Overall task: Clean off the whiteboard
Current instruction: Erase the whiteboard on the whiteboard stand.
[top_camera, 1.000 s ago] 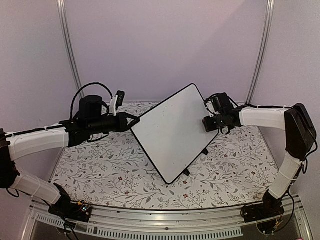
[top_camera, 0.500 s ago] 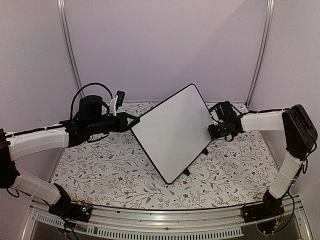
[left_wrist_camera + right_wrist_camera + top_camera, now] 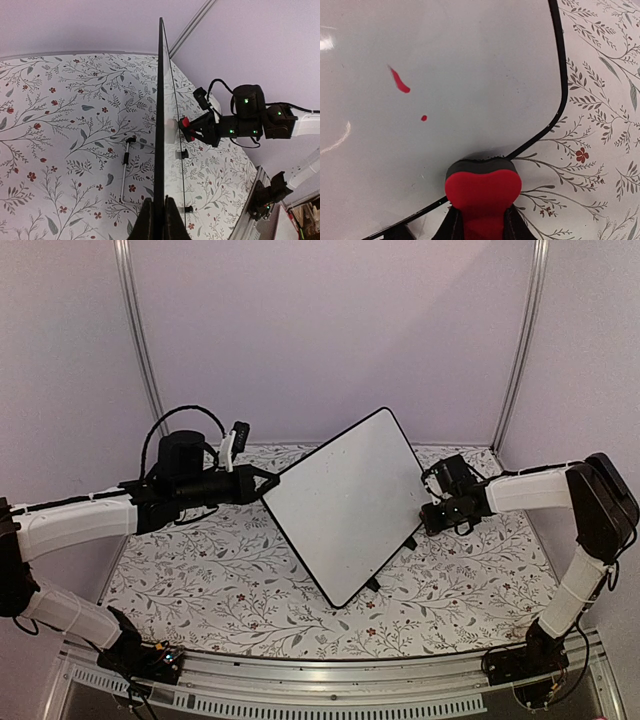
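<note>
The rectangular glossy white whiteboard with rounded corners and a thin black rim (image 3: 345, 505) stands up off the white tablecloth printed with grey sprigs and small red flowers (image 3: 200, 560), in the middle of the table between the two arms. It is set diagonally across the table and leaning back. Whether its lower edge or a corner touches the cloth cannot be told. In the overhead view its long axis climbs from lower left to upper right, and its white face is turned toward the right arm and the camera. Two small black feet (image 3: 410, 540) stick out along the lower right long edge. The left gripper (image 3: 268, 490) is clenched on the board's left corner, and in the left wrist view the board (image 3: 160, 100) appears edge-on as a thin dark line rising from between the pinched fingers (image 3: 148, 220). The right gripper (image 3: 430, 507) is clamped on a small red eraser block with a dark felt face (image 3: 482, 187), whose felt presses against the board near its right rounded corner, just at the rim. On the white surface (image 3: 445, 60) beyond the eraser sit a short red stroke (image 3: 400, 82) and a red dot (image 3: 423, 118).
</note>
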Robot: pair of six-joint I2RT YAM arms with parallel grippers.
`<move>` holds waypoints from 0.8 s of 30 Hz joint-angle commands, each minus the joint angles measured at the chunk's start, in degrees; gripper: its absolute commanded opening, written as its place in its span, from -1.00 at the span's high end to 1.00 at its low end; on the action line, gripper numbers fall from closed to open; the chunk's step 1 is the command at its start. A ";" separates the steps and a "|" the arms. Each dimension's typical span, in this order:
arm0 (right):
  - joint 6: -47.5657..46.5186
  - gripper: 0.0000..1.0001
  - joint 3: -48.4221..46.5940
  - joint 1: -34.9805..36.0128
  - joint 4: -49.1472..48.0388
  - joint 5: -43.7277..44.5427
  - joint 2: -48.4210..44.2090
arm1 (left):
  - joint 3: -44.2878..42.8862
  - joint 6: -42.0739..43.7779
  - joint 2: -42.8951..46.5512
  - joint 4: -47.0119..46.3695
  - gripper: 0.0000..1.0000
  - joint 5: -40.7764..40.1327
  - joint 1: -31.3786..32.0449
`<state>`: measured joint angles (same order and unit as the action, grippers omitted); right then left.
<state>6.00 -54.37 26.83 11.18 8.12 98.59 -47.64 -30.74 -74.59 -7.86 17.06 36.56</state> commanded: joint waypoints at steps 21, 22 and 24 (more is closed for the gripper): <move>-3.27 0.55 -17.02 0.77 4.06 -2.95 5.07 | 0.26 6.14 -1.64 2.85 1.00 7.71 2.21; -3.27 0.55 -17.08 0.78 4.15 -3.16 5.12 | 0.26 6.14 -1.62 2.85 1.00 7.66 2.18; -3.31 0.55 -16.74 0.86 4.40 -3.68 5.17 | 0.26 6.15 -1.60 2.85 1.00 7.59 2.24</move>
<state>3.53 -69.91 26.98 16.80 7.70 102.21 -47.64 -30.72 -74.63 -7.81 16.97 36.56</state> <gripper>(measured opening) 0.224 0.043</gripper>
